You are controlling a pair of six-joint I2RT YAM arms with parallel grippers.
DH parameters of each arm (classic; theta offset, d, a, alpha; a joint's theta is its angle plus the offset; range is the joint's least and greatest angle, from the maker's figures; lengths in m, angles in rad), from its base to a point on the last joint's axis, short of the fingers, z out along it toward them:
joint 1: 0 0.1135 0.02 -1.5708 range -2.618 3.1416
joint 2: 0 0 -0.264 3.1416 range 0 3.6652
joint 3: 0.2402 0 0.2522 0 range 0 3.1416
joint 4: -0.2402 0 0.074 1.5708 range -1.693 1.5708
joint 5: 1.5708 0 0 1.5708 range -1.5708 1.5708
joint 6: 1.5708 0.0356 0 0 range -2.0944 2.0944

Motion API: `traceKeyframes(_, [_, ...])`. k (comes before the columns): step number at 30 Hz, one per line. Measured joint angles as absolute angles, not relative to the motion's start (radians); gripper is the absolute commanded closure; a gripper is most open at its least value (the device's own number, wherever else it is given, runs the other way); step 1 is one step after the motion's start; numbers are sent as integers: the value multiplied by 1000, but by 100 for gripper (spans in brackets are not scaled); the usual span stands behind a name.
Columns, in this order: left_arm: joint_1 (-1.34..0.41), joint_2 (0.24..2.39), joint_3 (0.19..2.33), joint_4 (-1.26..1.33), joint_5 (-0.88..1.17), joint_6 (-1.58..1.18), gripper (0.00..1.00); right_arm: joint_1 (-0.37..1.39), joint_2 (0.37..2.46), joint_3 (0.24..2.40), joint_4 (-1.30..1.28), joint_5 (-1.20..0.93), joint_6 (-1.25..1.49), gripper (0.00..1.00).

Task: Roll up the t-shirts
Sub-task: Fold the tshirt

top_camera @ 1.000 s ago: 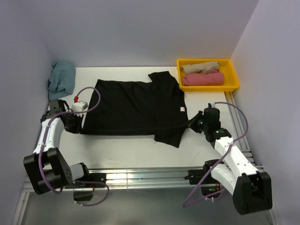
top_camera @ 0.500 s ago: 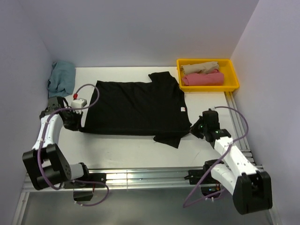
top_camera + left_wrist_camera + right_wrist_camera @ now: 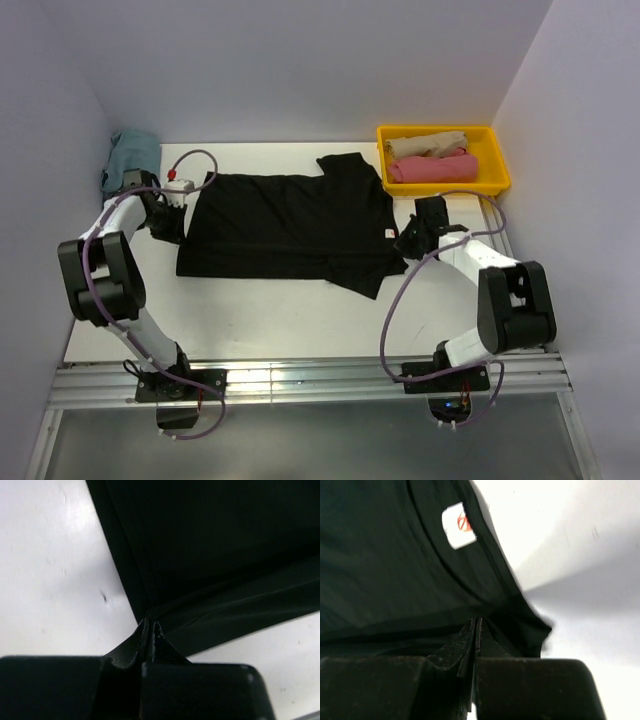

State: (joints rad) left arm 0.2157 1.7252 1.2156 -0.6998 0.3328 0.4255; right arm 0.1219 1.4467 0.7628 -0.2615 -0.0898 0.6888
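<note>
**Both grippers pinch the black shirt, near edge lifted inward**

The black t-shirt (image 3: 290,225) is soft, matte cloth and lies flat in the middle of the white table (image 3: 280,320). Its long axis runs left to right. The hem is at the left, and the neck with the small white neck label (image 3: 457,525) is at the right. One sleeve points to the far side and the other to the near side.

The left gripper (image 3: 150,627) has its fingers pressed together on a ridge of black cloth at the hem end. The right gripper (image 3: 476,625) is clamped in the same way on a fold just beside the label.

Compared with one second ago, both grippers have moved away from the near edge, and the near border of the shirt has come with them.

A rolled pink shirt (image 3: 432,168) and a beige shirt (image 3: 425,145) lie in the yellow tray (image 3: 495,165). A crumpled teal shirt (image 3: 130,160) sits in the far left corner.
</note>
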Motion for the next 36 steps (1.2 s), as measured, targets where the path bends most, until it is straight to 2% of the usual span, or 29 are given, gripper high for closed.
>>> traceKeyframes(5, [189, 1828, 1282, -675, 319, 395, 100, 122, 1547, 818, -253, -71, 682, 100])
traceKeyframes(13, [175, 1877, 1327, -669, 304, 369, 100, 122, 1628, 915, -255, -52, 673, 100])
traceKeyframes(27, [153, 1944, 1382, -651, 265, 334, 100, 122, 1703, 933, -254, -41, 672, 99])
traceKeyframes(29, [149, 1946, 1382, -648, 260, 329, 100, 122, 1703, 936, -254, -41, 672, 87])
traceKeyframes(30, [147, 1946, 1382, -646, 256, 326, 96, 122, 1703, 936, -254, -41, 672, 80])
traceKeyframes(31, [146, 1946, 1382, -642, 255, 324, 93, 122, 1703, 936, -254, -40, 670, 67])
traceKeyframes(32, [144, 1946, 1382, -637, 252, 323, 85, 122, 1703, 937, -254, -37, 671, 62])
traceKeyframes(34, [142, 1946, 1380, -628, 244, 316, 78, 121, 1703, 938, -250, -38, 665, 50])
traceKeyframes(35, [141, 1946, 1380, -624, 241, 313, 70, 121, 1703, 941, -250, -38, 664, 46])
traceKeyframes(36, [141, 1946, 1380, -621, 238, 312, 66, 121, 1702, 944, -248, -38, 664, 44])
